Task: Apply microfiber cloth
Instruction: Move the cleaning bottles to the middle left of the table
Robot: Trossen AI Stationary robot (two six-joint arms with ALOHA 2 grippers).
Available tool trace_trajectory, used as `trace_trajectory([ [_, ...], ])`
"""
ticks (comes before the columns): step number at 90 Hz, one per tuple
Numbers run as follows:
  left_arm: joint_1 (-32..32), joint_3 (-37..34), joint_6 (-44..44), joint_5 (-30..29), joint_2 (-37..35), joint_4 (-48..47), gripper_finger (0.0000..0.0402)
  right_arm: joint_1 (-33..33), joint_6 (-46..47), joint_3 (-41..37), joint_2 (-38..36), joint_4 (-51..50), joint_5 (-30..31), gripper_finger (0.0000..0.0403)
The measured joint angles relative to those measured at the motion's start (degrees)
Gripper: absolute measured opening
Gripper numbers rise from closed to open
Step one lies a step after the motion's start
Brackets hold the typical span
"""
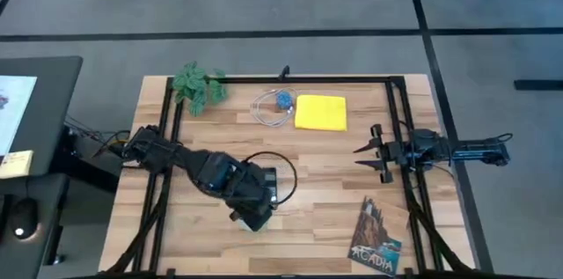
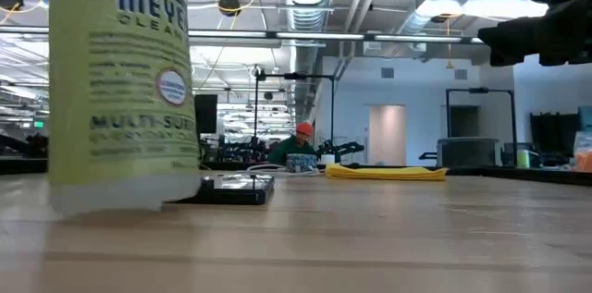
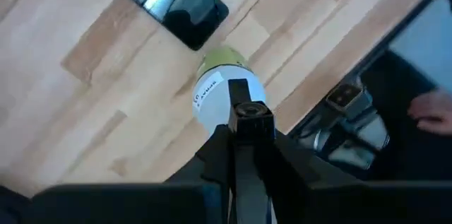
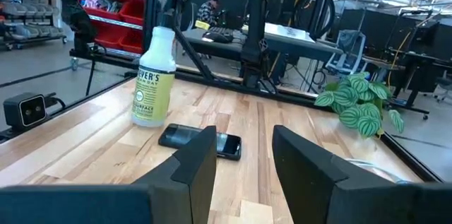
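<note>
The right pincer (image 1: pixel 369 160) is hovering above the right side of the desk (image 1: pixel 325 217), its 2 fingers spread apart and holding nothing, pointing toward the middle of the desk. Up and to the left of it in the high view, toward the far edge, the yellow cloth (image 1: pixel 320 112) is lying flat as a folded rectangle, its long axis running across the desk from left to right. It is near this pincer but not touching it, and nothing is standing between the 2. Just past the cloth's left edge, a coil of clear cable with a small blue thing (image 1: pixel 282 99) is resting, and beyond that a green plant sprig (image 1: pixel 199 88).

Farther from the right pincer, near the middle of the desk, the phone (image 4: pixel 200 140) is lying face up with the spray bottle (image 4: pixel 153 77) standing right beside it. The left pincer (image 1: pixel 256 212) is sitting over that bottle; whether its fingers are apart or together, I cannot tell. A booklet (image 1: pixel 376 237) is lying on the near side, below the right pincer in the high view.

Judging from this layout, the right arm is the nearer 1 to the cloth, and the coming reach looks like a short move toward the far edge and slightly left.
</note>
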Motion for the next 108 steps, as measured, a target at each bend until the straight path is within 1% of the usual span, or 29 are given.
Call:
trace_trajectory([
  [7,0.15,-1.13,1.78,1.93,-1.26,0.38,0.0039,0.0,0.0,0.01,-0.01,0.02,0.0,0.0127],
  [16,-0.17,-3.03,1.3,4.88,-2.61,0.0,0.0039,0.0,0.0,-0.01,-0.01,0.0,0.0,0.0127],
  [33,-4.09,-3.37,3.94,11.78,-3.11,0.33,0.0039,0.0,0.0,-0.01,0.01,0.0,0.0,0.0127],
  [39,-5.44,-3.32,3.6,13.3,-3.33,0.32,0.0039,0.0,0.0,0.01,0.01,0.0,0.0,0.0127],
  [44,-6.41,-3.28,3.37,13.29,-3.34,0.29,0.0039,0.0,0.0,0.01,-0.01,0.0,0.0,0.0127],
  [49,-7.42,-3.35,3.64,12.34,-3.34,0.22,0.0039,0.0,0.0,-0.01,-0.01,0.0,0.0,0.0127],
  [57,-8.52,-4.48,6.12,8.4,-3.39,0.16,0.0039,0.0,0.0,0.0,0.0,0.0,0.0,0.0127],
  [70,-8.26,-8.75,9.68,3.59,-5.58,0.6,0.0039,-0.02,0.0,-0.01,0.01,0.0,0.0,0.0127],
  [76,-7.49,-11.25,9.85,1.42,-8.33,0.21,0.0039,0.0,0.0,-0.01,-0.01,0.0,0.0,0.0127],
  [85,-6.75,-14.55,9.09,-4.32,-13.76,-0.01,0.0039,-0.02,0.0,0.01,-0.01,0.0,0.0,0.0127],
  [95,-5.99,-19.17,5.62,-9.29,-21.32,0.2,0.0039,0.0,0.0,-0.01,-0.01,0.0,0.0,0.0127],
  [101,-5.06,-22.36,3.29,-9.94,-25.01,0.2,0.0039,0.0,0.0,-0.01,0.01,0.0,0.0,0.0127],
  [108,-3.48,-25.67,3.33,-8.52,-27.74,0.1,0.0039,0.0,0.0,-0.01,-0.01,0.0,0.0,0.0127],
])
